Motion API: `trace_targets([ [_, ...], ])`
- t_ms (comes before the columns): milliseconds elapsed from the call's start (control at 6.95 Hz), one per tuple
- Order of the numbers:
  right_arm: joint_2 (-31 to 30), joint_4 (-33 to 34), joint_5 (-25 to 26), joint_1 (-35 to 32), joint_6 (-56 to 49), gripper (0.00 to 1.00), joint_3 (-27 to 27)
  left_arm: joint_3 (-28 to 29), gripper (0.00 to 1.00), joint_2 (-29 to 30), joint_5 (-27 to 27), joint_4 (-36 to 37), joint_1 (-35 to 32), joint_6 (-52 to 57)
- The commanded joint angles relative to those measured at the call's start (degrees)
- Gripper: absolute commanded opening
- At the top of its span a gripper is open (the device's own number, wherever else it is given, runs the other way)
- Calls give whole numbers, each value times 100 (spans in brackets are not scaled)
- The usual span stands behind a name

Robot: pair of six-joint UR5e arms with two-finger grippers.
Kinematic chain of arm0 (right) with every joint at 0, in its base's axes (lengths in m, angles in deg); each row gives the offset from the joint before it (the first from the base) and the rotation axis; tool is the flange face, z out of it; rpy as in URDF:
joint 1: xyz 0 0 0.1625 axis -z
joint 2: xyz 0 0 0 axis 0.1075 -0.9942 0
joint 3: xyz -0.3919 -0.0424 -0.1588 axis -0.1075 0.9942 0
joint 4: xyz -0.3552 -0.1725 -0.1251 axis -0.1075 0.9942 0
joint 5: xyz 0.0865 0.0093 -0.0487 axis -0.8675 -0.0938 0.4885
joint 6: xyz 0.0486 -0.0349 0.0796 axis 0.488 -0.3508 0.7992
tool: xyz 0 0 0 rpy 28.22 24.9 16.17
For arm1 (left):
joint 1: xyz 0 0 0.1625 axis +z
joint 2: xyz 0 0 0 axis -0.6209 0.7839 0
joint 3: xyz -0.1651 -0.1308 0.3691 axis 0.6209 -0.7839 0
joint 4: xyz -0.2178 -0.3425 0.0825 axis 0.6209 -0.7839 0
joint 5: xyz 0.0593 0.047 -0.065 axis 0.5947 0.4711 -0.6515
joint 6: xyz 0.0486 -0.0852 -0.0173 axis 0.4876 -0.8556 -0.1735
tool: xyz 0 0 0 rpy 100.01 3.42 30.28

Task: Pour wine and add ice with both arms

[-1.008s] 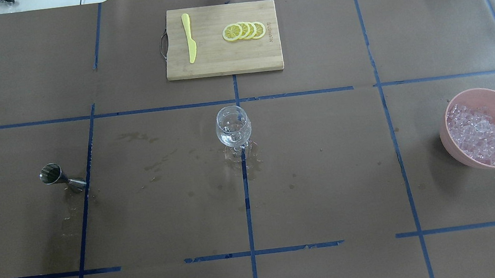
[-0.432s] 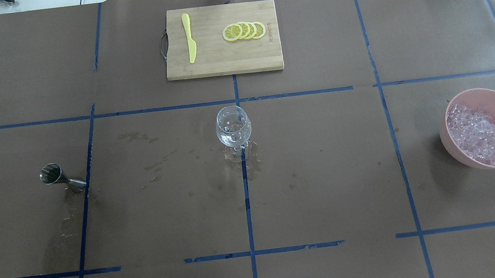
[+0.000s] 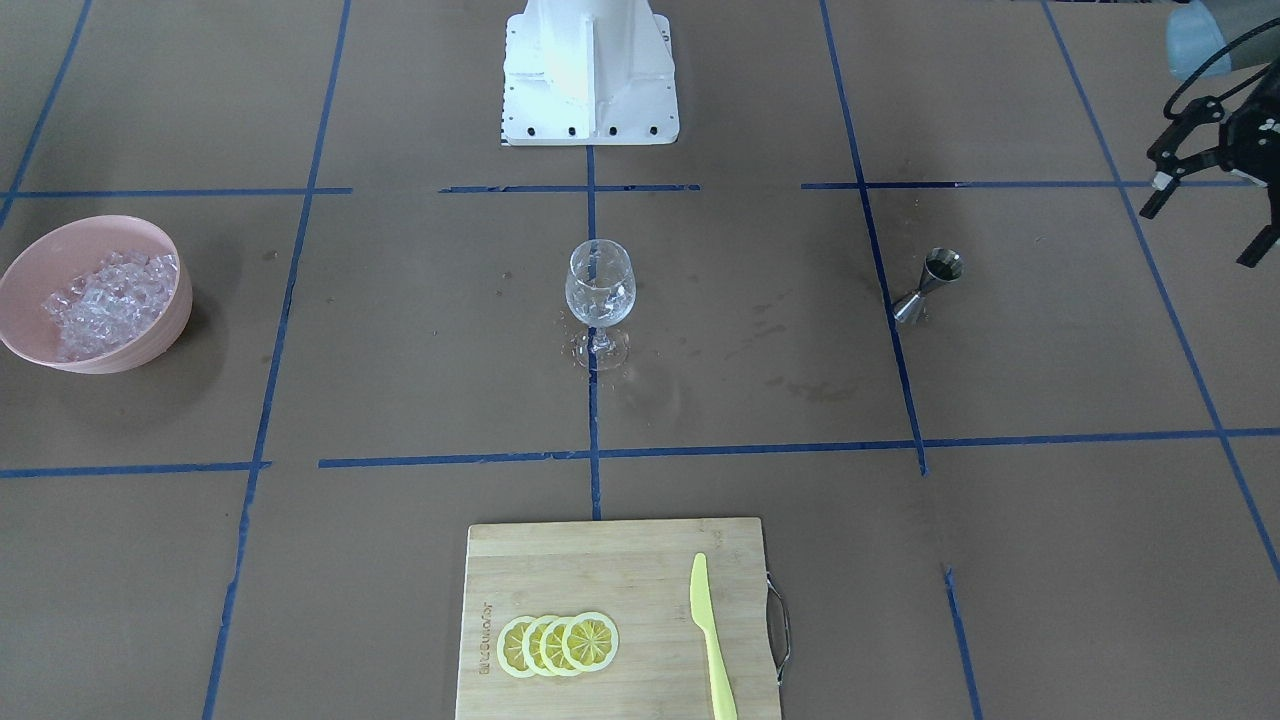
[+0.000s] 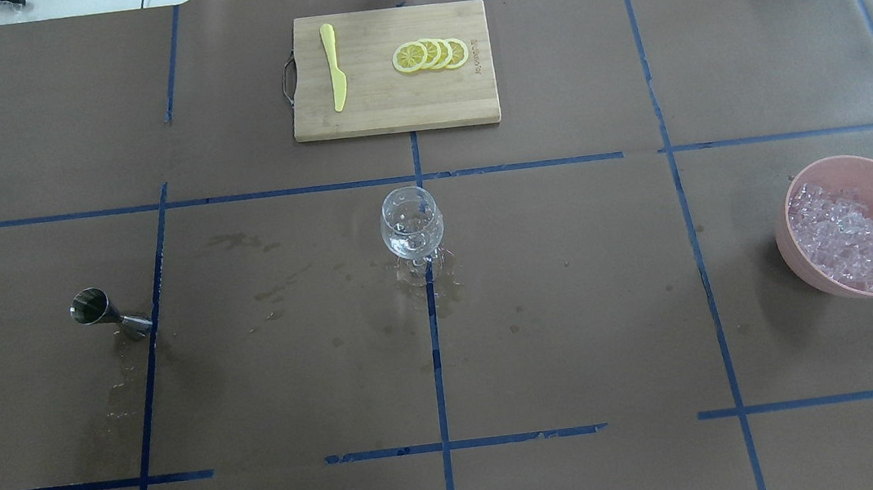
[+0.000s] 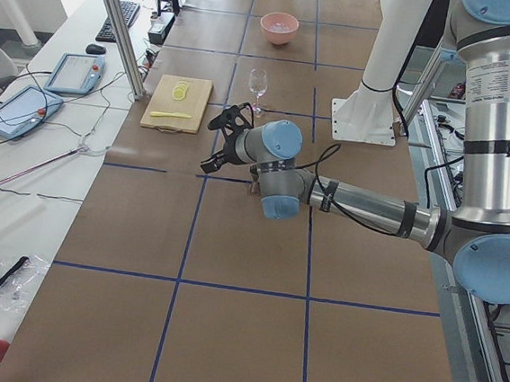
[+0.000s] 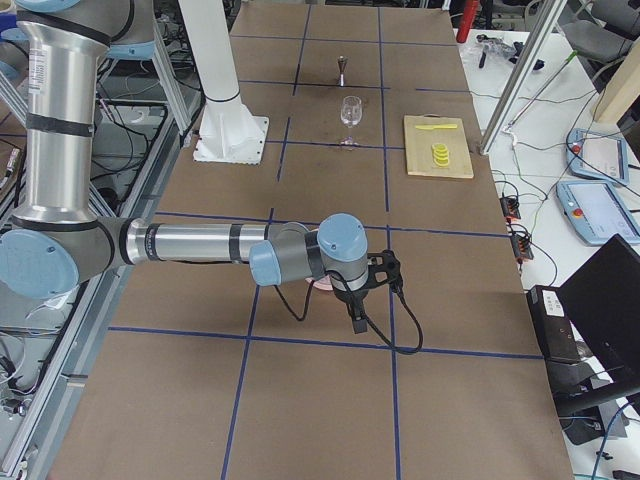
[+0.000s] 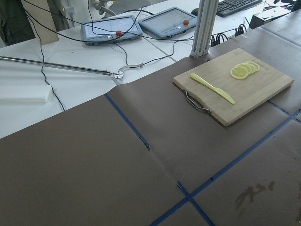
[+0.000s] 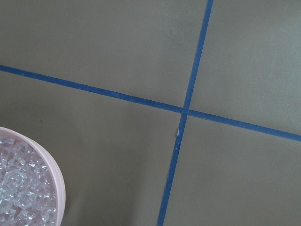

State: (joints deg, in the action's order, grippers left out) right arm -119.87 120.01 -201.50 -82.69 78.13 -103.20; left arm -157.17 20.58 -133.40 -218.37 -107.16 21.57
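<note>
Since the measuring cup [image 4: 92, 307] stands untouched, you're likely at first reach: left pincer [image 3: 1200, 230] wide, empty; right pincer [image 6: 372, 300] wide, empty; next grip the cup's waist.

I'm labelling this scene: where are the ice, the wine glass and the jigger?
ice [image 4: 842, 236], overhead view, middle of pile
wine glass [image 4: 411, 223], overhead view, bowl
jigger [image 4: 90, 307], overhead view, top cup
</note>
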Motion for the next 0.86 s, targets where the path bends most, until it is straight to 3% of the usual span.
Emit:
trace_targets([
  [0,-17,2,-2,0,39,100,-25,-494,100,-245,1630,-28,1176,-683],
  [432,-43,2,-2,-9,30,100,-69,-602,100,-440,4713,-98,3460,-1676],
  [720,-61,2,-2,-9,30,100,-69,-463,100,-484,6455,-72,4684,-2441],
])
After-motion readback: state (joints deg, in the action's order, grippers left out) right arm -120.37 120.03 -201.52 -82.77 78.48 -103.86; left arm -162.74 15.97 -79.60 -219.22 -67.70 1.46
